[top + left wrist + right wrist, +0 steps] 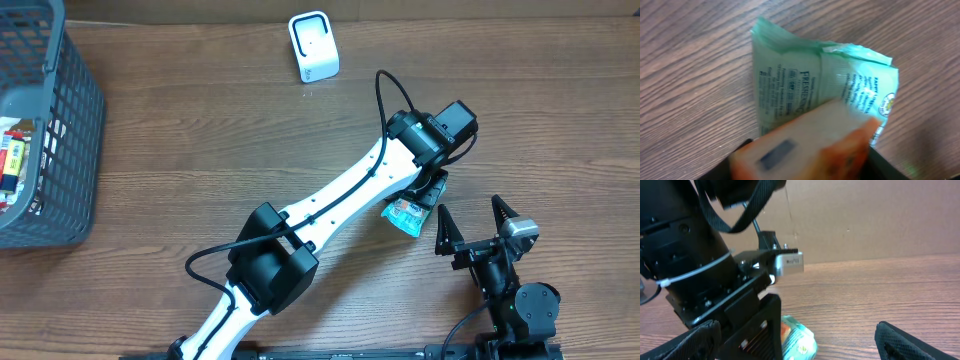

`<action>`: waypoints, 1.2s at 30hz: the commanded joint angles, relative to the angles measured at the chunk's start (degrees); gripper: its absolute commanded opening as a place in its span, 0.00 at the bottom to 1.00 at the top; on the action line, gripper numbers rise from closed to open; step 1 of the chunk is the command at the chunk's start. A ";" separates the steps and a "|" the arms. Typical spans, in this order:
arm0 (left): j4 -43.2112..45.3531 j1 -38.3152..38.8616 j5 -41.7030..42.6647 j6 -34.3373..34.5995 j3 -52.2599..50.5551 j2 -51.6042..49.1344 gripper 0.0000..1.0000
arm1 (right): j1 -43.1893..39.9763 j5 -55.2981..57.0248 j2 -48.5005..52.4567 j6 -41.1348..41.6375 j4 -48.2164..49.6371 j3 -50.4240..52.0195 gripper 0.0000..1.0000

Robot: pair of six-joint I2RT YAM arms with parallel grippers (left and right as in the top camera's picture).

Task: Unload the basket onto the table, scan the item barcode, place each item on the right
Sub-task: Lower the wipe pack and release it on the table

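The left gripper (432,190) hung over the green packet (405,215); the right gripper (468,214) was spread wide.
The green packet lay flat on the table (200,150) near the right gripper. Seen from overhead, its long axis slanted from upper right to lower left, with one end under the left gripper, whose jaw width could not be told.

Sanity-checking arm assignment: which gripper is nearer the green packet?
Left. The left gripper is down right over the green packet, at its edge. The right gripper stands open off to the side, apart from it.
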State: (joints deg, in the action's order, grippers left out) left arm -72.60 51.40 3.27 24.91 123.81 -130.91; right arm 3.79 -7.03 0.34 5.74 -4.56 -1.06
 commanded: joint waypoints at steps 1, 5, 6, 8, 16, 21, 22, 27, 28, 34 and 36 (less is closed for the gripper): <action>-0.22 0.31 -0.24 -0.72 -0.59 1.05 0.45 | -0.17 0.74 -0.11 -0.39 0.31 0.59 1.00; -1.33 0.00 -0.24 -0.74 2.23 1.09 0.45 | -0.17 0.74 -0.11 -0.39 0.31 0.61 1.00; -1.75 -0.09 -0.24 -0.74 3.08 1.09 0.45 | -0.17 0.74 -0.11 -0.39 0.31 0.61 1.00; -2.45 -0.31 -0.22 -1.16 4.52 1.09 0.45 | -0.17 0.74 -0.11 -0.39 0.31 0.61 1.00; -4.44 -0.70 -0.24 -1.79 6.08 1.07 0.50 | -0.17 0.74 -0.11 -0.39 0.31 0.61 1.00; -5.97 -0.68 -0.24 -1.79 6.08 1.07 0.45 | -0.17 0.74 -0.11 -0.39 0.31 0.61 1.00; -6.12 -0.68 -0.24 -1.79 6.08 1.07 0.42 | -0.17 0.74 -0.11 -0.39 0.31 0.61 1.00; -6.32 -0.68 -0.24 -1.81 6.08 1.07 0.36 | -0.17 0.74 -0.11 -0.39 0.31 0.61 1.00; -6.32 -0.68 -0.24 -1.81 6.10 1.07 0.36 | -0.17 0.74 -0.11 -0.39 0.31 0.61 1.00; -6.29 -0.70 -0.26 -2.56 6.10 1.07 0.26 | -0.17 0.74 -0.11 -0.39 0.31 0.61 1.00; -6.27 -0.70 -0.26 -3.34 6.10 1.07 0.28 | -0.17 0.74 -0.11 -0.39 0.31 0.61 1.00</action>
State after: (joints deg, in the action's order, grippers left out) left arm -78.67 51.22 3.40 23.40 128.70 -130.87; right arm 3.79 -7.03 0.34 5.74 -4.56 -1.06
